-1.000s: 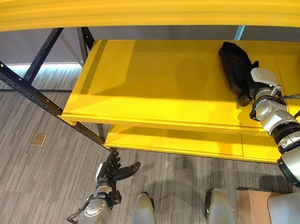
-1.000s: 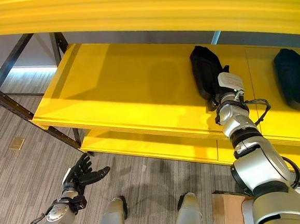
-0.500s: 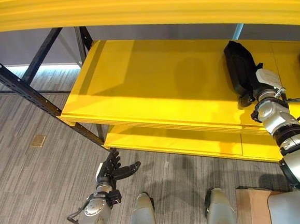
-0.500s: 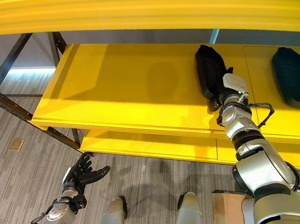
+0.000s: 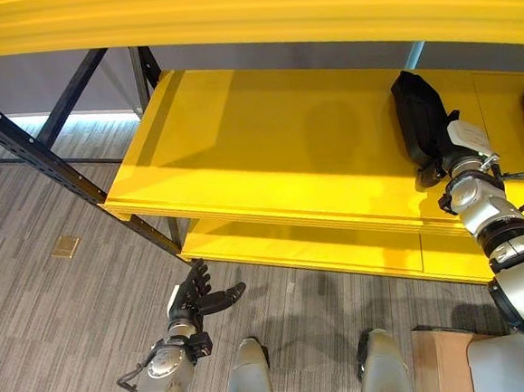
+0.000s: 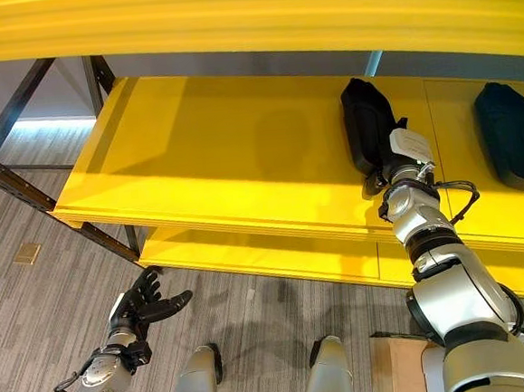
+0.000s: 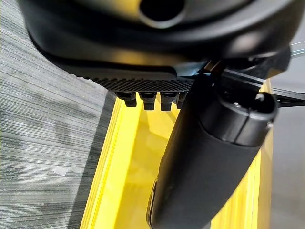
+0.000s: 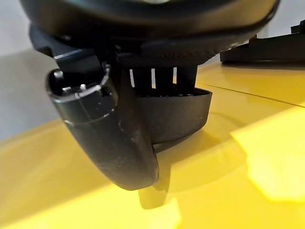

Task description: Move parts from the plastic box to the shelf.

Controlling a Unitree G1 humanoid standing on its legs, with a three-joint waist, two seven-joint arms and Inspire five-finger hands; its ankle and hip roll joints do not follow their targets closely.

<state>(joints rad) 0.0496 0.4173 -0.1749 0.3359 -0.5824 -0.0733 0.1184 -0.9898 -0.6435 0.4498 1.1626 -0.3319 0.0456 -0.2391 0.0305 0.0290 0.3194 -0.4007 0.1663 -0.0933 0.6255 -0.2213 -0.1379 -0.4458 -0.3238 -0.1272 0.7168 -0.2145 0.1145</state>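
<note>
A long black part (image 5: pixel 417 118) lies on the yellow shelf board (image 5: pixel 267 150), toward its right side. My right hand (image 5: pixel 442 156) reaches onto the shelf and is shut on the near end of this part. In the right wrist view its fingers (image 8: pixel 157 78) lie over the part (image 8: pixel 178 117) and the thumb (image 8: pixel 107 133) curls in front. A second black part (image 6: pixel 511 135) rests further right on the same board. My left hand (image 5: pixel 197 299) hangs low over the floor, open, with fingers spread and holding nothing.
A yellow beam (image 5: pixel 248 15) crosses overhead and a lower yellow shelf (image 5: pixel 321 250) sits beneath the board. Dark steel uprights (image 5: pixel 40 150) stand at the left. A cardboard box (image 5: pixel 439 364) sits on the grey floor at lower right.
My right hand slid the black part a little to the right along the shelf a second ago, then stayed still. The left hand has not moved.
</note>
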